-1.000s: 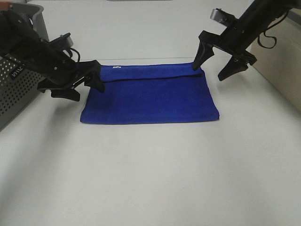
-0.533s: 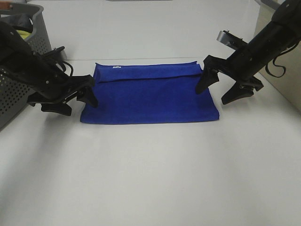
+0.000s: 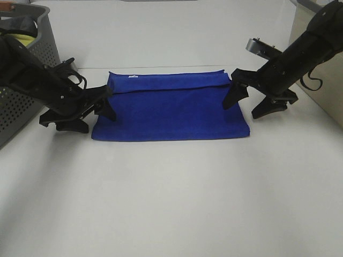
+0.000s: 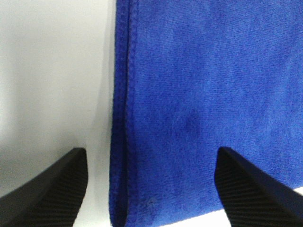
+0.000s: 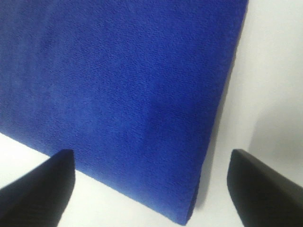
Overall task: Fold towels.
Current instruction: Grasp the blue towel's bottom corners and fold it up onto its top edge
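Observation:
The blue towel [image 3: 171, 110] lies folded flat in the middle of the white table, a small white tag [image 3: 132, 76] at its far left corner. My left gripper [image 3: 94, 120] hangs open low over the towel's left edge, one finger over the cloth and the other over bare table. In the left wrist view the towel [image 4: 213, 85] and its stitched hem fill the space between the fingers of the left gripper [image 4: 151, 189]. My right gripper [image 3: 242, 110] is open astride the right edge. The right wrist view shows the towel [image 5: 118, 85] and its near corner under the right gripper [image 5: 151, 189].
A grey perforated basket [image 3: 21, 91] stands at the left edge behind the left arm, with a yellow-green cloth [image 3: 21, 37] inside. A beige box [image 3: 321, 85] sits at the far right behind the right arm. White table [image 3: 171, 198] stretches in front of the towel.
Both open grippers have come down along the towel's side edges toward the front: the left from the far left corner, the right from the far right corner. The towel has not moved.

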Motion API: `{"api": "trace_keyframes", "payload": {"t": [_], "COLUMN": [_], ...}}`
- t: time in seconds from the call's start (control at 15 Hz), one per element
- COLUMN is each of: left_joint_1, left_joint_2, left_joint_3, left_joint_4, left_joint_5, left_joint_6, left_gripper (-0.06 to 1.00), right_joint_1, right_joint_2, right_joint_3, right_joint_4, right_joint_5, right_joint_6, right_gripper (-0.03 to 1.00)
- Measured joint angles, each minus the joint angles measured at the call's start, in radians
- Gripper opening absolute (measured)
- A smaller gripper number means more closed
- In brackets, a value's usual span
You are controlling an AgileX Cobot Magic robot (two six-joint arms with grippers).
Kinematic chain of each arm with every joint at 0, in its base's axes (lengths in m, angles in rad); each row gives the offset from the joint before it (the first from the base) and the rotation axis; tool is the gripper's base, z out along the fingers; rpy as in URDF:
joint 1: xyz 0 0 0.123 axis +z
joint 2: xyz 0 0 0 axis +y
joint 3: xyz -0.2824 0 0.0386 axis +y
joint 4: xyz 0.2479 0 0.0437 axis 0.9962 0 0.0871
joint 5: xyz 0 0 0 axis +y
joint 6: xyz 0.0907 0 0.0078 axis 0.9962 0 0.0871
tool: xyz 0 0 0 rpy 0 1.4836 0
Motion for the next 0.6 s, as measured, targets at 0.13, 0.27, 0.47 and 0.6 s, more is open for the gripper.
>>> {"api": "trace_keyframes", "payload": {"t": [0.13,0.27,0.47,0.6], "left_joint_1": [-0.021,-0.046,-0.052,-0.052], "left_joint_2": [0.02,0.033,0.044,0.048], "left_joint_3": [-0.031,-0.049,-0.049,-0.049], "left_joint_4": [-0.011,-0.016,-0.01,0.0], "left_joint_5": [0.001,0.0,0.001,0.004], "left_joint_6": [0.026,0.029,0.029,0.029], "left_gripper": [0.69,0.6,0.28,0.04], "right_joint_1": [0.0,0.0,0.0,0.0], "right_joint_2": [0.035,0.05,0.063,0.063], "right_joint_3": [0.003,0.003,0.003,0.003], "right_joint_4": [0.029,0.081,0.107,0.09], "right_joint_5": [-0.003,-0.001,-0.013,-0.021], "right_joint_6": [-0.008,-0.029,-0.023,0.014], "right_gripper": [0.79,0.71,0.38,0.1]}}
